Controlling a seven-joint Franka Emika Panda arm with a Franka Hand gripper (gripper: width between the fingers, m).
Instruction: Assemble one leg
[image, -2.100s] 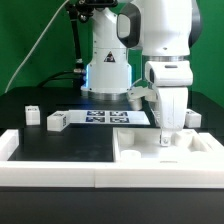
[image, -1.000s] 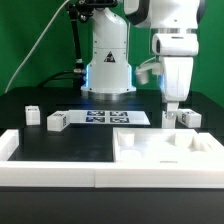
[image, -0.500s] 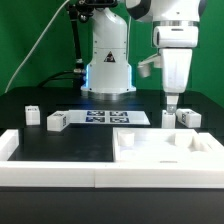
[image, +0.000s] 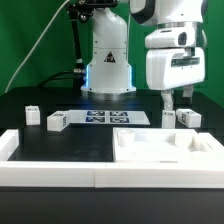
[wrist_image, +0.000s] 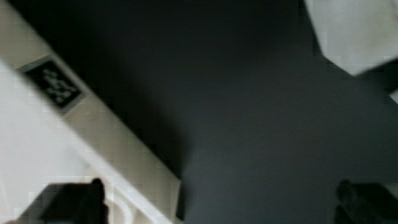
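**A:** Gripper status?

**B:** The gripper is right of centre in the exterior view, fingers pointing down. In the wrist view the fingertips sit at the two lower corners with dark table and the edge of a white block between them. Spread wide, holding nothing.

**A:** Where's the leg?

**B:** The nearest leg lies behind the fingers, right of centre, on the table just behind the tray piece. There's a gap between them, and they don't touch. The twin leg is just beside it, toward the right edge. The far-left leg and the leg by the marker board are well apart from the gripper.

**A:** Axis?

**B:** It lies flat, long axis front to back, so I'd move over it, go straight down and then close. The twin is close, so the outer finger could clip it. The wrist view shows part of the leg at the upper right, so it isn't centred.
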